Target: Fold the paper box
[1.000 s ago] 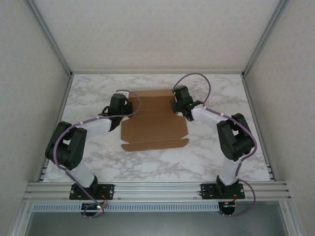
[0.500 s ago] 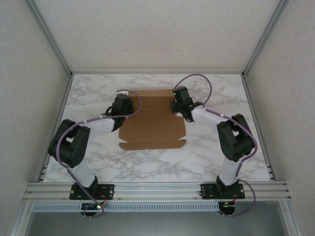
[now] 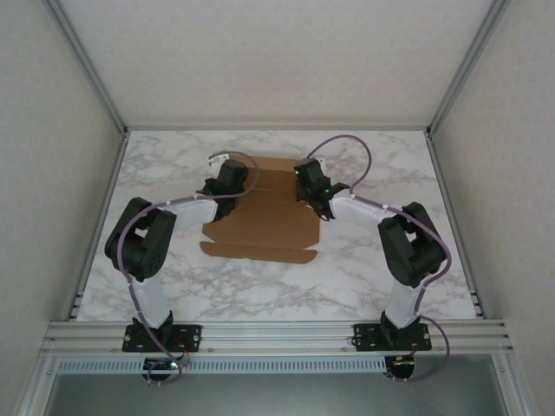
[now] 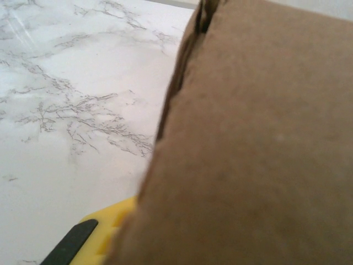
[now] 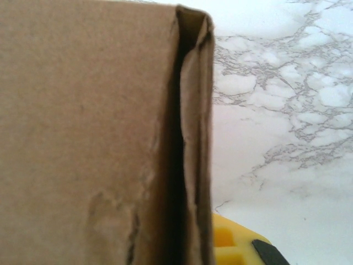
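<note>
"Top external first: what's biggest?"
"The marbled counter (image 3: 373, 269), with the brown paper box (image 3: 260, 227) lying on it, marble showing on every side of the box."
"And the hands?"
"The left hand (image 3: 227, 184) is at the box's far left edge, the right hand (image 3: 305, 189) at its far right corner. Each wrist view has cardboard hard against a yellow finger (image 4: 94, 234) — both hands are closed, pinching a raised wall of the box."

Left arm (image 3: 186, 208) and right arm (image 3: 360, 206) stretched forward, wrists angled inward, jaws pinched tight.
</note>
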You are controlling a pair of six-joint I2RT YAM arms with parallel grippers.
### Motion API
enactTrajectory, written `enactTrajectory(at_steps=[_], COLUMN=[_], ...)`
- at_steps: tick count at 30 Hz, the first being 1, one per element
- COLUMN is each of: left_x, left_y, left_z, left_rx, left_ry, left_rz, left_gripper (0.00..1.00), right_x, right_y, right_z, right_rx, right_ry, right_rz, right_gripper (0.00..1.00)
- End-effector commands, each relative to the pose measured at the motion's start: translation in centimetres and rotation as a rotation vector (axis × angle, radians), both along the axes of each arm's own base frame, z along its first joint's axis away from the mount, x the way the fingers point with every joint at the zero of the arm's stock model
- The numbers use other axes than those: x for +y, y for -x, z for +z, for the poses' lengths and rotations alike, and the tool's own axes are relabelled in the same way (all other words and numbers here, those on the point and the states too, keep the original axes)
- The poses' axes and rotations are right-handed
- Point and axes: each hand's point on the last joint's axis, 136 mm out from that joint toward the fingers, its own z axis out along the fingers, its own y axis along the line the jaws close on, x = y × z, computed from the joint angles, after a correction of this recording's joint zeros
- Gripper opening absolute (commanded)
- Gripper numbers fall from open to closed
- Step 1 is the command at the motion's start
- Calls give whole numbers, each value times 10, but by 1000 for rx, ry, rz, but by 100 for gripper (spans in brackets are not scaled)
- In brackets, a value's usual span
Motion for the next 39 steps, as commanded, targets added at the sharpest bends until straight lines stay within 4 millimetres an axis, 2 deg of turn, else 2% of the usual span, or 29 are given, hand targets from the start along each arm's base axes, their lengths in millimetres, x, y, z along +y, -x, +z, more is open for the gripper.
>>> enactTrajectory(at_steps=[1,8,10,12,15,19,22,26,29,34,39], left_x=[25,17,19,22,26,25,16,5,5,5,9], left_y=[3,4,4,6,9,14,17,22,28,43,59], left_z=[-14,-9,-7,-5,1,11,19,29,37,50,64], left_rx=[18,-3,-2,-3,-14,-27,-29,-36,-42,-62,-89], left_ry=[-2,41,48,63,93,126,148,183,195,232,268], left_rz=[153,87,73,52,20,-53,-123,-190,-199,-212,-209], left_gripper=[0,2,10,27,45,57,60,62,63,62,58], right_x=[-18,-20,-22,-25,-30,-33,-28,-18,-15,-13,-11], right_y=[25,23,21,19,15,11,9,10,12,15,21], right_z=[-32,-28,-26,-23,-17,-9,-2,7,14,24,30], right_rx=[125,107,101,98,92,80,69,51,29,10,6], right_ry=[94,120,133,133,120,94,73,37,9,-8,-48], right_rz=[-81,-74,-65,-67,-75,-62,-24,37,62,100,160], right_gripper=[0,0,0,0,6,12,20,42,56,66,68])
